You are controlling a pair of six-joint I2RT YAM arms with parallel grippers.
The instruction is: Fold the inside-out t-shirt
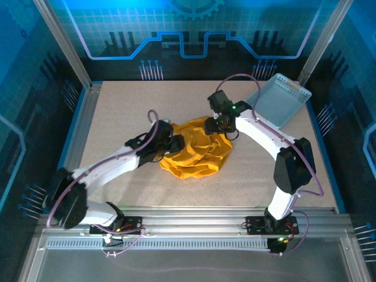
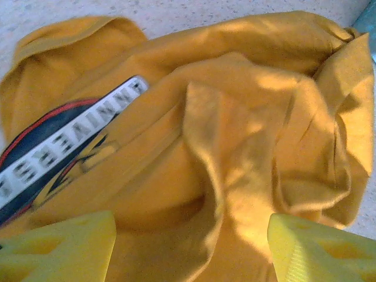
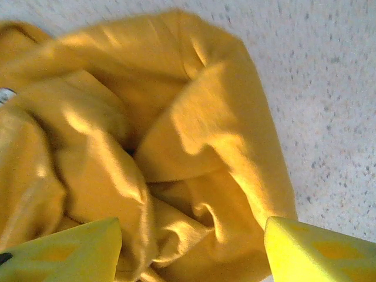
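Right now your yellow t-shirt [image 1: 197, 154] lies in a crumpled heap in the middle of the table [image 1: 123, 106], not flat and not folded. Your left gripper [image 1: 175, 144] sits at the left side of the heap and your right gripper [image 1: 224, 124] at its far right side, so the shirt is between them. Both sets of jaws are spread wide. In the left wrist view the yellow fingers [image 2: 59, 247] stand apart with cloth under them, and nothing is pinched. The right wrist view looks the same. The dark round print [image 2: 47, 161] with dark letters on a white band peeks out between folds near your left gripper. I think the arms sit one on each side so they can pull the shirt flat. The blue-grey plastic basket [image 1: 281, 100] with little holes waits in the far right corner, well apart from the shirt. The folding looks barely begun.
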